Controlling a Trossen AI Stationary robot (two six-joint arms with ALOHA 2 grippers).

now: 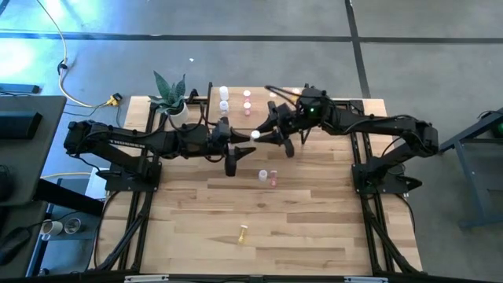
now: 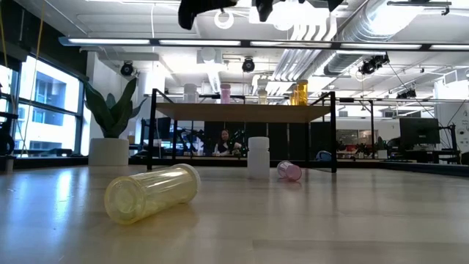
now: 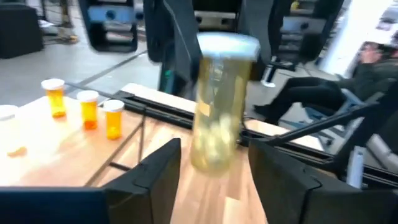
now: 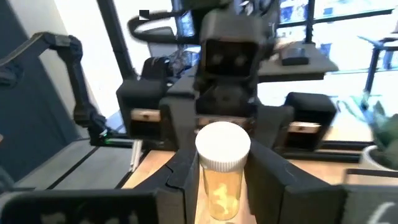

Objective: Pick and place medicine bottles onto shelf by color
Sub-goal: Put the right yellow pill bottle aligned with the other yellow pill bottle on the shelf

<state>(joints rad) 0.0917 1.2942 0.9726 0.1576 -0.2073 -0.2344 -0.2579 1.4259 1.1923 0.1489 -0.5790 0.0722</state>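
A pale yellow bottle with a white cap (image 1: 255, 135) is upright in the air between my two grippers, above the table in front of the shelf (image 2: 242, 112). My right gripper (image 1: 267, 134) is shut on it. My left gripper (image 1: 244, 140) is open, one finger on each side of the bottle's lower body (image 3: 211, 155) with a thin gap showing. The shelf carries white (image 2: 190, 93), pink (image 2: 225, 93), yellow (image 2: 262, 93) and orange (image 2: 299, 93) bottles standing on their bases. Three orange ones also show in the left wrist view (image 3: 87, 109). My right gripper pinches the body of the pale yellow bottle (image 4: 222, 186) below the cap between its two fingers. The fingers come level from the table's right side and lie across the bottle. The bottle stands upright, cap up, lifted clear of table and shelf.
On the table stand a white bottle (image 1: 263, 174), with a pink one lying beside it (image 1: 273, 178) and a pale yellow one lying near the front edge (image 1: 243, 233). A potted plant (image 1: 170, 98) stands at the shelf's left end. A person sits beyond the table (image 3: 373, 68).
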